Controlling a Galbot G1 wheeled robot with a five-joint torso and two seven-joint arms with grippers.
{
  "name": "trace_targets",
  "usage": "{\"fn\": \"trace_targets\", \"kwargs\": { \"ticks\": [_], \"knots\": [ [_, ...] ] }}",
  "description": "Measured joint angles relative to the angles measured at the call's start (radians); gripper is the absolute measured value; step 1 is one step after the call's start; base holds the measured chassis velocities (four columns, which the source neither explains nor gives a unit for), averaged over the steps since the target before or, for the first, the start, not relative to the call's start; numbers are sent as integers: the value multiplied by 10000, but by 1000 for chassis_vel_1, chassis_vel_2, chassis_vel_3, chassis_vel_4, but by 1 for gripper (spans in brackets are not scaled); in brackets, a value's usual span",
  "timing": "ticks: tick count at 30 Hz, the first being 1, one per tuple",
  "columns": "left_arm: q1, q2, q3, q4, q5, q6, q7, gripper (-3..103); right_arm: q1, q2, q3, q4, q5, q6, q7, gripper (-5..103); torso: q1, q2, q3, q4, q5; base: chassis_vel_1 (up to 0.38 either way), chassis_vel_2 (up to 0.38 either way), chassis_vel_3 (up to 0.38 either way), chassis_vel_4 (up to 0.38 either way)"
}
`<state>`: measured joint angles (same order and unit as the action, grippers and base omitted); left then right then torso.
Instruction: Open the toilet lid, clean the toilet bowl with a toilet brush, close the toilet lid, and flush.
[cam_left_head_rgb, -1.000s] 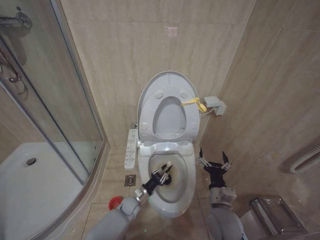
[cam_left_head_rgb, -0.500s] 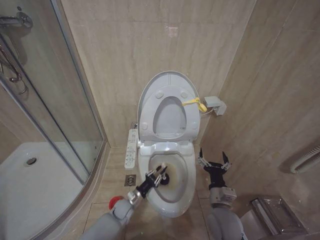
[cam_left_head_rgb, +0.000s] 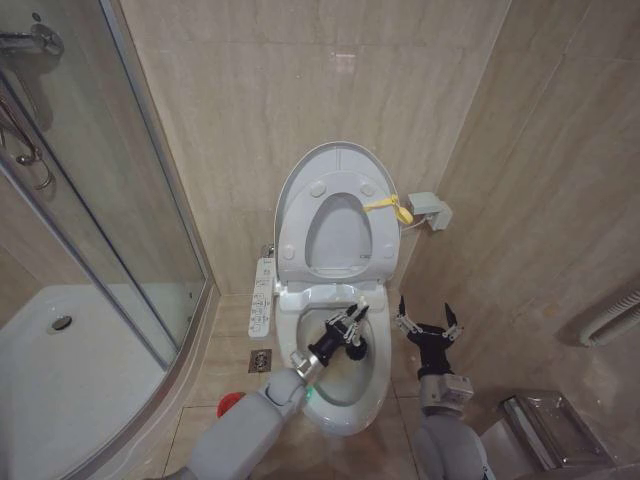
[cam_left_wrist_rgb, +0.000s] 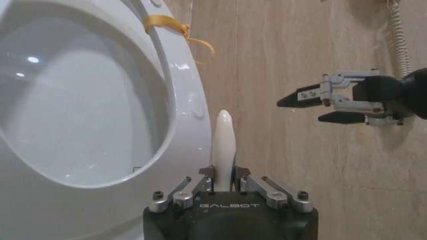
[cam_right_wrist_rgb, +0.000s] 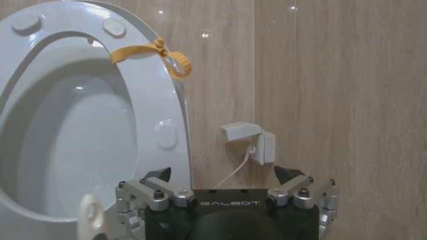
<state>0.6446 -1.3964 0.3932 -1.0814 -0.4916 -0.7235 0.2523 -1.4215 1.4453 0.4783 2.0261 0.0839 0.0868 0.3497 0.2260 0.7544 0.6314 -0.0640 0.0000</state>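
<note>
Since the earlier frame, left gripper (cam_left_head_rgb: 349, 327) has swung toward the right rim of the toilet bowl (cam_left_head_rgb: 377, 375), clamped on the toilet brush (cam_left_wrist_rgb: 222, 145). Scrubbing step, toilet lid (cam_left_head_rgb: 335, 165) raised; next, the stained inner wall probably needs further sweeping. Right gripper (cam_left_head_rgb: 428, 327) waits beside the bowl, spread.

Left gripper (cam_left_head_rgb: 349, 327) reaching forward, fingers clamped, right gripper (cam_left_head_rgb: 427, 326) raised beside it, fingers spread

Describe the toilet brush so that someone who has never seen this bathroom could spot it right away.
Find the toilet bowl against the tiled wall, its toilet lid raised. Over the bowl, the left gripper holds the toilet brush: a thin white handle clamped between dark-tipped silver metal fingers, unlike the broad white seat behind it.
</note>
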Motion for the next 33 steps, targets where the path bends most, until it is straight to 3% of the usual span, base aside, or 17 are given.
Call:
{"fn": "trace_targets", "kwargs": {
  "ticks": [12, 21, 33],
  "knots": [
    [32, -607, -71, 1455, 13, -454, 397, 19, 0, 0, 0, 1, 0, 0, 0, 100, 0, 0, 0, 2, -1, 0, 0, 0, 0],
    [-528, -668, 7, 1244, -199, -313, 287, 19, 0, 0, 0, 0, 0, 0, 0, 100, 0, 0, 0, -1, -1, 0, 0, 0, 0],
    [-263, -1074, -3, 1791, -142, -497, 517, 19, 0, 0, 0, 0, 0, 0, 0, 100, 0, 0, 0, 1, -2, 0, 0, 0, 0]
  ]
}}
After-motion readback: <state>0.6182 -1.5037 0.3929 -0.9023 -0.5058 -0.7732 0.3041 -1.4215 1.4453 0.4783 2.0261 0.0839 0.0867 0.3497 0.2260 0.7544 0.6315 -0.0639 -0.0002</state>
